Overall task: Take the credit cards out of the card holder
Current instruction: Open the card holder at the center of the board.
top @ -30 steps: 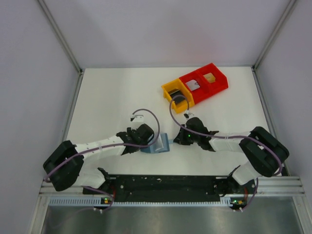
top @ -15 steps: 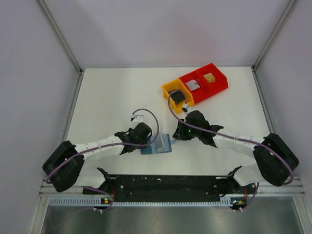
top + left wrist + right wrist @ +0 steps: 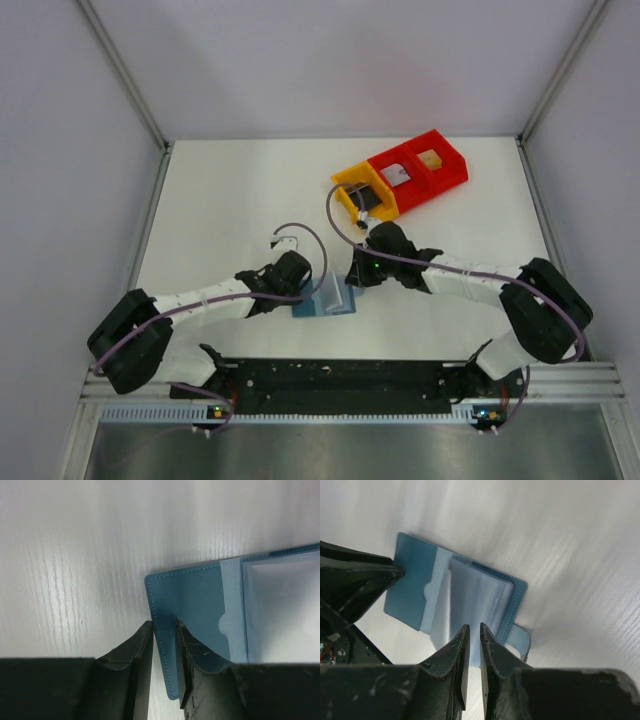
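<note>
Change since the earlier frame: right claw point(image 3: 474, 626) has risen a little over the card holder point(image 3: 325, 298); the left arm has barely shifted.

Item: card holder, teal-blue, lying open on the bench point(image 3: 220, 200) between the two claws, clear sleeves point(image 3: 480, 600) fanned upward, tab point(image 3: 520, 640) at its far side. Whether any card is left in the sleeves cannot be told.

Left claw point(image 3: 163, 623): jaws narrow, astride the cover's outer edge; a firm bite cannot be confirmed.

Right claw: jaws nearly together over the sleeves; held or merely poised, cannot tell.

Hazards, as judged: sleeves are thin and slick, so the right claw may catch plastic instead of a card. If the left hold is weak, the whole holder may drag or lift with the pull.

Containers: yellow bin, one dark card point(image 3: 365, 200). Red bin point(image 3: 452, 165), two compartments: a pale card point(image 3: 397, 176) in the nearer, a tan-yellow card point(image 3: 431, 158) in the farther.
</note>
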